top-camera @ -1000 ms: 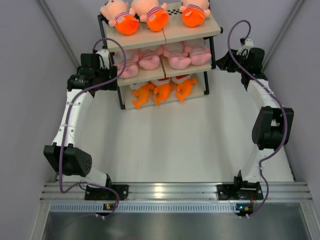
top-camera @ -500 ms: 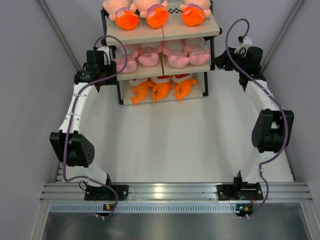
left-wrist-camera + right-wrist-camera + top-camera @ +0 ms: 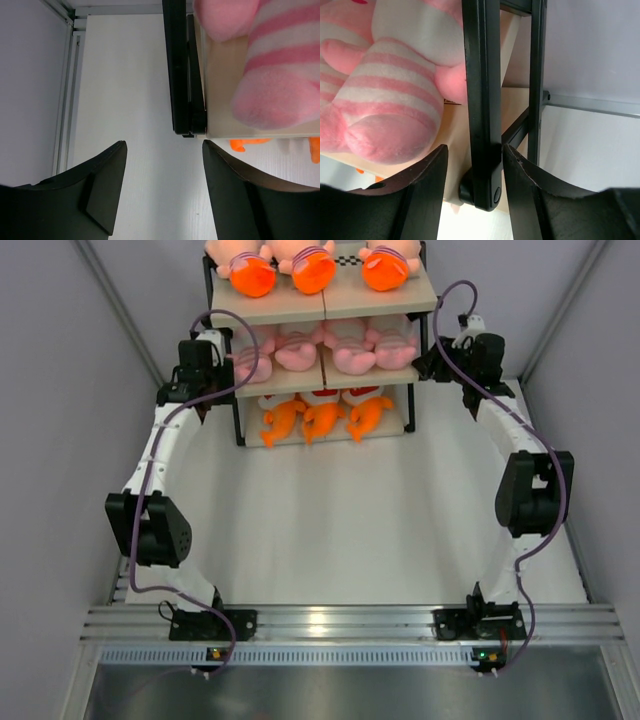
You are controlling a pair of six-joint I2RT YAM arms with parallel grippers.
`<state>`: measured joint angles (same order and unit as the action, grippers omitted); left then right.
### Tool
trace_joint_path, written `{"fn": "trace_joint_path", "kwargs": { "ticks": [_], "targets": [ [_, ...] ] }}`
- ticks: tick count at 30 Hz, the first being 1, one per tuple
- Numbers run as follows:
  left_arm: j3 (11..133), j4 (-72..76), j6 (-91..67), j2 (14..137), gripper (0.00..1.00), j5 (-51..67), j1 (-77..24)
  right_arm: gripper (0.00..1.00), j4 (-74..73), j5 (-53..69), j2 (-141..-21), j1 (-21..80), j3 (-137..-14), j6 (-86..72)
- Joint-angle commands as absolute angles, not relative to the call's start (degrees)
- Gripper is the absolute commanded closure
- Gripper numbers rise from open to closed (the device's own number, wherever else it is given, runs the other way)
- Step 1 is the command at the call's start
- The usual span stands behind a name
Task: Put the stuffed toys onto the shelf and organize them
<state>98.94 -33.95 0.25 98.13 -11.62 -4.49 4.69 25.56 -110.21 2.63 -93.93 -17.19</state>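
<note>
The shelf (image 3: pixel 290 312) stands at the back of the table, holding the stuffed toys. Dolls with orange bottoms (image 3: pixel 255 275) lie on top, pink striped animals (image 3: pixel 350 352) on the middle board and orange sharks (image 3: pixel 325 418) at the bottom. My left gripper (image 3: pixel 215 358) hangs beside the shelf's left post (image 3: pixel 180 65). That left gripper (image 3: pixel 164 145) is open with only table between its fingers, and a pink toy (image 3: pixel 272 75) lies just ahead. My right gripper (image 3: pixel 425 362) is at the right front post (image 3: pixel 480 75). The right gripper (image 3: pixel 475 147) straddles it: the right finger touches, and a gap shows on the left.
Grey walls close in on both sides, and the left one (image 3: pixel 60 390) runs close to my left arm. White tabletop (image 3: pixel 330 520) stretches in front of the shelf. A metal rail (image 3: pixel 340 625) carries both arm bases along the near edge.
The shelf has turned nearer to square and its left side slid back a little. My left arm reached farther back along its left side and its jaws narrowed. My right gripper moved in onto the right post.
</note>
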Motion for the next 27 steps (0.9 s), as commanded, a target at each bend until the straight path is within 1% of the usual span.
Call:
{"fn": "trace_joint_path", "kwargs": {
  "ticks": [1, 4, 5, 7, 8, 9, 11, 12, 15, 16, 17, 18, 23, 27],
  "targets": [
    [99.1, -24.2, 1.1, 98.8, 0.33, -10.7, -4.6, 0.52, 6.7, 25.3, -110.7, 3.6, -96.7, -17.2],
    [99.1, -22.2, 0.8, 99.5, 0.33, -9.4, -4.6, 0.57, 6.5, 25.1, -111.4, 3.8, -97.0, -17.2],
    [99.2, -22.1, 0.7, 99.9, 0.35, -9.0, -4.6, 0.64, 6.5, 25.0, -111.4, 3.8, -97.0, -17.2],
    [99.7, -21.7, 0.6, 100.5, 0.4, -8.2, -4.6, 0.72, 6.1, 25.0, -111.6, 3.8, -97.1, -16.9],
    [99.8, -21.7, 0.7, 101.2, 0.42, -7.5, -4.6, 0.79, 6.1, 25.1, -111.5, 3.8, -96.9, -16.8],
    [100.0, -21.7, 0.6, 101.6, 0.51, -7.5, -4.6, 0.82, 5.7, 25.3, -111.3, 3.8, -96.6, -16.6],
    [100.4, -21.7, 1.1, 102.5, 0.59, -7.3, -4.6, 0.89, 5.3, 25.5, -110.8, 3.8, -96.1, -15.9],
    [100.4, -21.8, 1.1, 102.6, 0.69, -6.9, -4.6, 0.9, 5.2, 25.9, -110.0, 3.8, -95.2, -15.5],
    [100.4, -21.8, 1.4, 103.0, 0.82, -6.8, -4.6, 0.94, 5.3, 26.9, -108.6, 3.9, -93.5, -14.5],
    [100.4, -21.8, 1.8, 103.1, 0.92, -7.0, -4.6, 0.96, 4.9, 27.1, -108.3, 3.8, -93.3, -14.0],
    [100.6, -21.8, 2.0, 103.2, 0.98, -7.4, -4.5, 0.99, 4.7, 27.2, -108.1, 3.8, -93.2, -13.9],
    [100.7, -21.8, 2.0, 103.4, 1.0, -8.0, -4.5, 1.0, 4.5, 27.6, -107.6, 3.8, -92.8, -13.4],
    [99.2, -21.8, 2.0, 101.1, 1.0, -7.8, -4.4, 1.0, 2.8, 27.8, -105.5, 3.7, -91.1, -13.2],
    [95.3, -21.9, 2.4, 97.7, 1.0, -7.8, -4.4, 1.0, 0.9, 28.3, -102.1, 3.4, -88.6, -12.8]
  ]
}}
